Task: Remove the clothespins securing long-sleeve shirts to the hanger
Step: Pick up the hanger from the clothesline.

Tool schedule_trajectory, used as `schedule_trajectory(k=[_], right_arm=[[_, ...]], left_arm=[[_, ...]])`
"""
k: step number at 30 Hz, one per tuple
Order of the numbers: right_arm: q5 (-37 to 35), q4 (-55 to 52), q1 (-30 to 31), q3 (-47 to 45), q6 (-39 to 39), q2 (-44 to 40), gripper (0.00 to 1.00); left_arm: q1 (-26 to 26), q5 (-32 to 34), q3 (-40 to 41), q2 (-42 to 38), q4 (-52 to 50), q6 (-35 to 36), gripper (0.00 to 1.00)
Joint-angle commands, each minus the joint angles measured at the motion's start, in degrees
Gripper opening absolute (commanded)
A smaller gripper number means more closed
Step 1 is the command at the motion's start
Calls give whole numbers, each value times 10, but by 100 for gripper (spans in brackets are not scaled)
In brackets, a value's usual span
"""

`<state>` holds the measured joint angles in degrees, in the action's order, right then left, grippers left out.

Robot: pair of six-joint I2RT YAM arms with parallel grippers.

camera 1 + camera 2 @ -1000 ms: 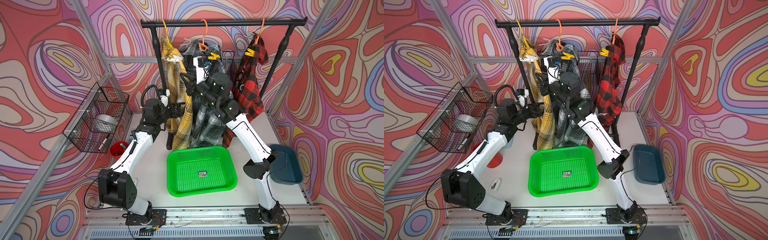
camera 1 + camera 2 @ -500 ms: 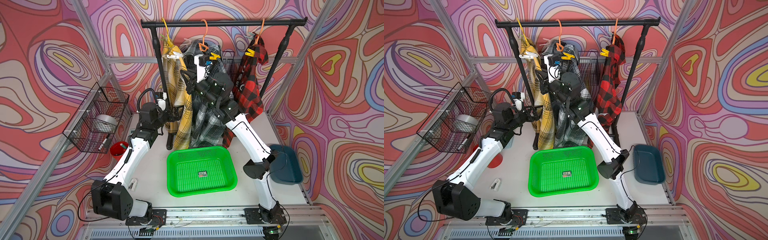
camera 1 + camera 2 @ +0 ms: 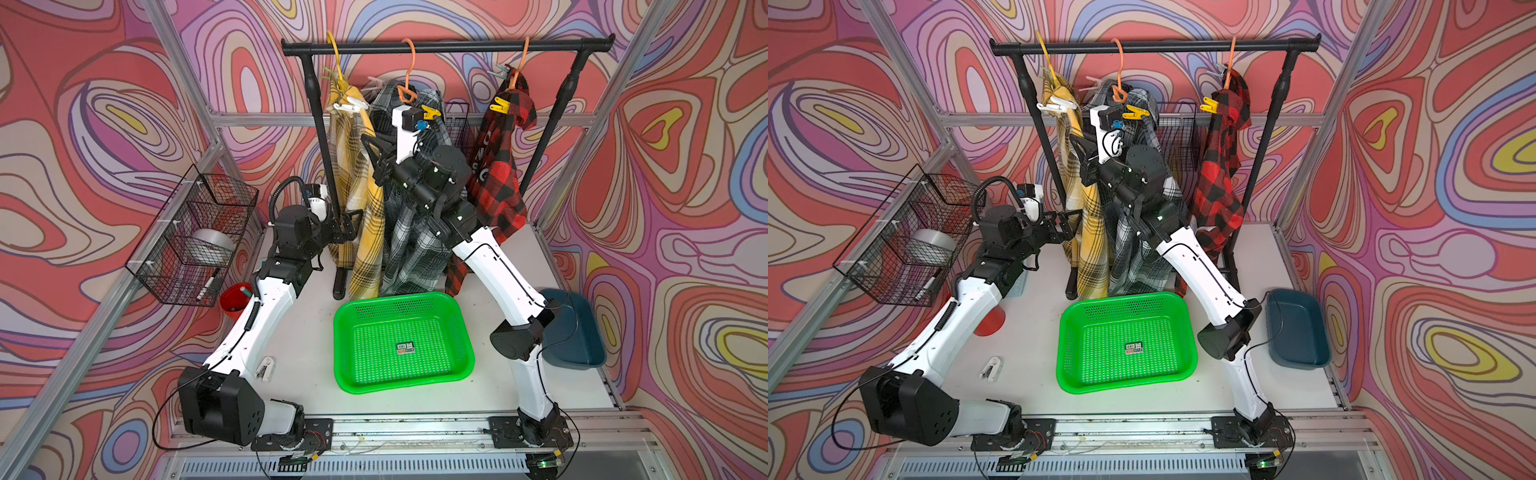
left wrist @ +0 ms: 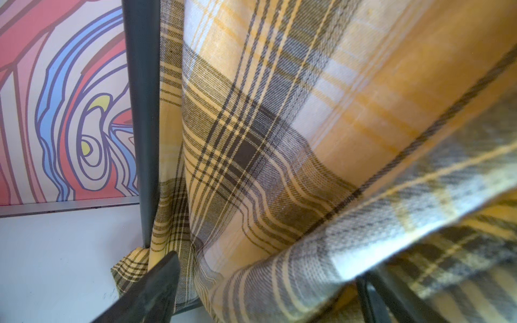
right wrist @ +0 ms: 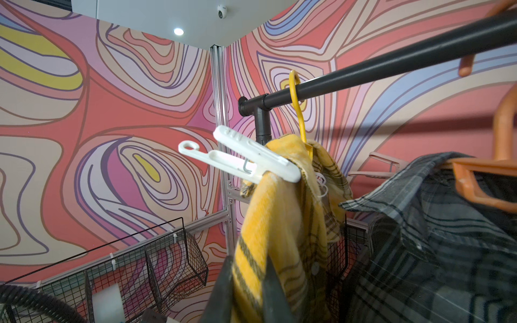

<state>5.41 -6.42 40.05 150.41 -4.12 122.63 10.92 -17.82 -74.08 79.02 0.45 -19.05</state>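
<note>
The white pin [image 5: 246, 159] is light, stiff, springy plastic, clipped to the yellow shirt [image 5: 282, 223] at its shoulder by the hanger [image 5: 298, 112]. I'd squeeze its flared tail. The cloth is soft and gives. My right hand [image 5: 249, 264] is pinched on a shirt fold below the pin. My left hand [image 3: 352, 220] gapes wide, gripping nothing, low beside the shirt. Since a second ago my left arm has drawn back slightly.
</note>
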Motion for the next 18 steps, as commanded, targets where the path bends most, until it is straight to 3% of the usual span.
schedule_trajectory(k=[1,18], right_arm=[[2,74,-5,19,14,-39,0],[14,103,-4,29,23,-50,0]], left_arm=[[-2,2,5,-15,-6,4,92],[-8,5,5,-16,2,1,93]])
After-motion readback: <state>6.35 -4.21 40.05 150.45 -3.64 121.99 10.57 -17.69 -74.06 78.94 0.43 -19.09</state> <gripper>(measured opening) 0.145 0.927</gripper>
